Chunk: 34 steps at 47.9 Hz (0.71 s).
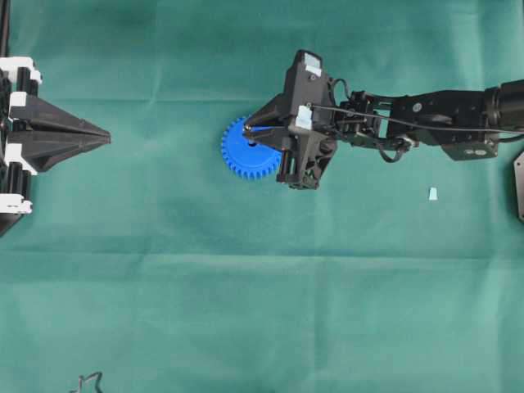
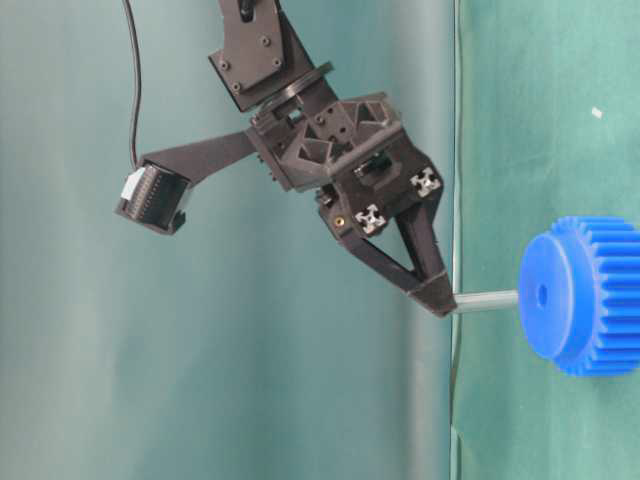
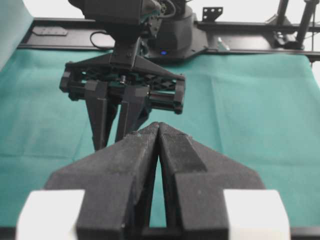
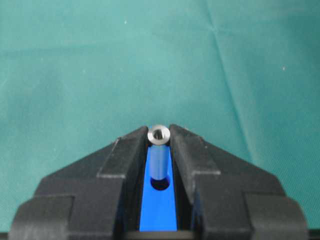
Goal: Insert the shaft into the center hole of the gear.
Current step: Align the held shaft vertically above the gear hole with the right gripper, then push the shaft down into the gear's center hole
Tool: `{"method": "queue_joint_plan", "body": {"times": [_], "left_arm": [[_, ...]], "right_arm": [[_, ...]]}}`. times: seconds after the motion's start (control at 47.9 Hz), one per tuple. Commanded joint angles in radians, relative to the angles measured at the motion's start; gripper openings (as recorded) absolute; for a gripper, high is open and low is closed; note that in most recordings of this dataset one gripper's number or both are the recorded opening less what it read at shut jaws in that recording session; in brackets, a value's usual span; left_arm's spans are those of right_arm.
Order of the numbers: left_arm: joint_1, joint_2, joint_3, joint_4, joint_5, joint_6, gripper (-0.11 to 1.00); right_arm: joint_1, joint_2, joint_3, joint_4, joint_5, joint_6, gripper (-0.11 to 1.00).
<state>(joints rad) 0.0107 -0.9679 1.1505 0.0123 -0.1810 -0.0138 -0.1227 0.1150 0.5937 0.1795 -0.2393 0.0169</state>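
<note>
Right pincer (image 4: 159,137) tight on smooth grey metal shaft (image 4: 159,155), over toothed blue plastic gear (image 1: 244,149)

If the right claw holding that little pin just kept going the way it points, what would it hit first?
Most likely the gear: the right gripper aims the shaft at its face, apparently near the center hole.
</note>
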Motion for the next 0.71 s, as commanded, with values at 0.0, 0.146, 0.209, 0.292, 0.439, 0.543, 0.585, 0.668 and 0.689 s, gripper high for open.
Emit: {"method": "queue_joint_plan", "body": {"times": [0.0,0.146,0.209,0.292,0.439,0.543,0.585,0.668,0.689], "left_arm": [[0.002,0.003,-0.025,0.003,-0.006,0.000,0.00],[0.002,0.003,-0.025,0.003,-0.006,0.000,0.00],[0.002,0.003,-0.025,0.003,-0.006,0.000,0.00],[0.002,0.003,-0.025,0.003,-0.006,0.000,0.00],[0.002,0.003,-0.025,0.005,-0.008,0.000,0.00],[0.002,0.003,-0.025,0.005,-0.011,0.000,0.00],[0.002,0.003,-0.025,0.003,-0.011,0.000,0.00],[0.002,0.003,-0.025,0.003,-0.011,0.000,0.00],[0.002,0.003,-0.025,0.003,-0.011,0.000,0.00]], "right_arm": [[0.002,-0.032,-0.009,-0.002,-0.021,-0.002,0.17],[0.002,-0.031,-0.005,-0.002,-0.028,-0.002,0.17],[0.002,-0.028,-0.002,0.000,-0.031,-0.002,0.17],[0.002,-0.015,0.005,0.002,-0.034,-0.002,0.17],[0.002,0.021,0.015,0.003,-0.060,0.002,0.17],[0.002,0.063,0.017,0.017,-0.095,0.003,0.17],[0.002,0.077,0.017,0.026,-0.103,0.003,0.17],[0.002,0.095,0.017,0.043,-0.109,0.003,0.17],[0.002,0.097,0.017,0.044,-0.110,0.003,0.17]]}}
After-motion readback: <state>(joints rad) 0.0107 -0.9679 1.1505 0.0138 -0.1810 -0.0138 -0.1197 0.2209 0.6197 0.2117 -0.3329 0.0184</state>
